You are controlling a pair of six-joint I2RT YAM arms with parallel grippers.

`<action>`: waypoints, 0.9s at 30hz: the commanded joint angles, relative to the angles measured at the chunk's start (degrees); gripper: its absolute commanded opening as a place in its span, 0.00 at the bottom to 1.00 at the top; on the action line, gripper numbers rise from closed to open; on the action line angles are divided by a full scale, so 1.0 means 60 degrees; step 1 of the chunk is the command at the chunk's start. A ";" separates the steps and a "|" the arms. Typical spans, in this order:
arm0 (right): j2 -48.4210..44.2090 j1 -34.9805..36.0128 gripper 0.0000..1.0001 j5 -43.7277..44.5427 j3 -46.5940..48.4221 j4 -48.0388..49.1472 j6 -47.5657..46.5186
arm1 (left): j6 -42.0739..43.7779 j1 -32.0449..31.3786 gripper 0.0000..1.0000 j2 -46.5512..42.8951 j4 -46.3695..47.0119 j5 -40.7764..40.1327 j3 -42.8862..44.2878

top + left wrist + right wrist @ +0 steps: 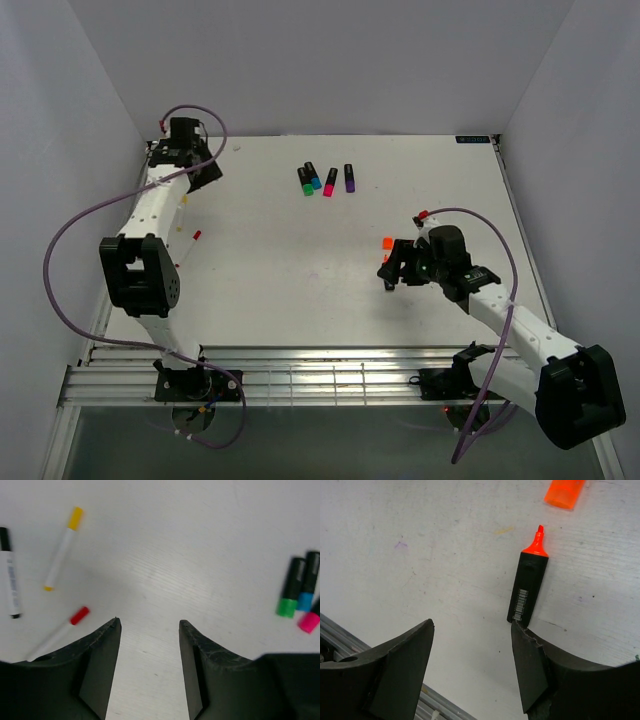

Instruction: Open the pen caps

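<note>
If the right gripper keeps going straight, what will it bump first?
Probably the uncapped orange marker: its end lies right at one finger of the open right gripper. Between the fingers is only bare table. The orange cap lies farther on. Depth is unclear.

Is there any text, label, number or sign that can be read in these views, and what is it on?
No text is legible.
Barcode label on the black marker body: the print is too small to read.
Printing along the leftmost white pen: blurred, unreadable.
Dark sticker at the far right corner of the table: too small to read.
</note>
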 commanded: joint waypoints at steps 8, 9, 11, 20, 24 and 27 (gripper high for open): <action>0.0314 0.0135 0.69 -0.1969 -0.0004 0.0748 -0.0666 | 0.1723 0.2120 0.56 0.0692 -0.0101 0.0252 0.0435; 0.0314 0.0121 0.69 -0.2073 -0.0018 0.0792 -0.0695 | 0.1826 0.2121 0.55 0.0810 -0.0013 0.0369 0.0465; 0.0256 0.0120 0.69 -0.2234 -0.0062 0.0822 -0.0768 | 0.2060 0.2106 0.53 0.1103 0.0178 0.0399 0.0596; -0.0023 0.0120 0.69 -0.2278 -0.0399 0.0909 -0.1091 | 0.2984 0.2165 0.51 0.1778 0.0793 -0.1138 -0.0090; 0.0021 0.0121 0.69 -0.2498 -0.0472 0.0983 -0.1076 | 0.3218 0.2326 0.53 0.1749 0.1173 -0.1124 -0.0500; -0.0037 0.0121 0.69 -0.2528 -0.0473 0.0925 -0.1120 | 0.3394 0.2399 0.54 0.1720 0.1525 -0.1051 -0.0866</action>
